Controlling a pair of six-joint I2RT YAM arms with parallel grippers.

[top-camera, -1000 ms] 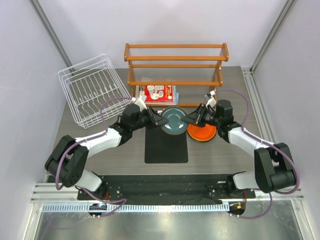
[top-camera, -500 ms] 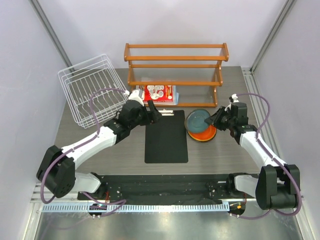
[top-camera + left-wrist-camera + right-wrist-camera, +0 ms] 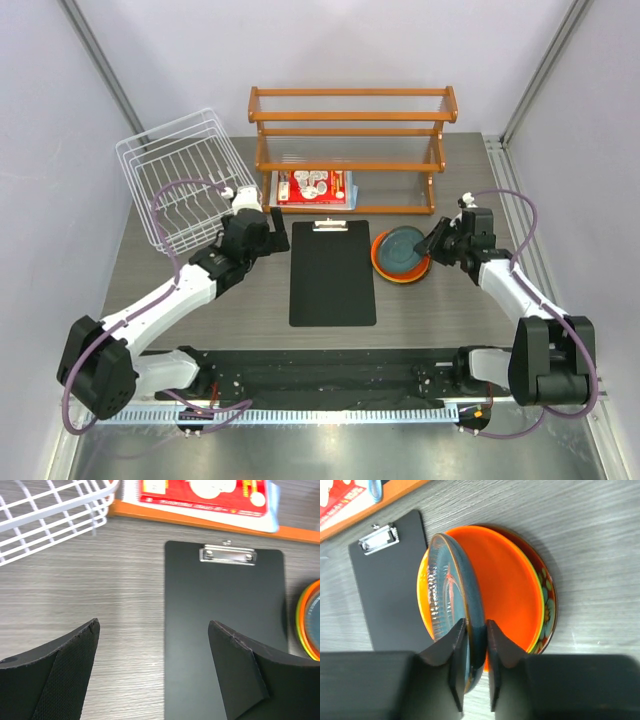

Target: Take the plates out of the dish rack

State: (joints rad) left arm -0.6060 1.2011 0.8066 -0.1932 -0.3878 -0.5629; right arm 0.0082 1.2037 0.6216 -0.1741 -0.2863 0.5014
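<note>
One plate pinched above the stack

Its rim clamped by the right gripper, the teal plate is tilted over the orange plate. The left gripper is spread wide beside the clipboard. Farther back, the dish rack is seen at the left.

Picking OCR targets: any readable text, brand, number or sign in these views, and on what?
Nothing is legible.
Red packet at the foot of the wooden shelf: white print, too blurred to read in every view.
Clipboard: no label visible.
Blue plate in the right tool, orange plate, flowered red plate: no text, pattern only.
</note>
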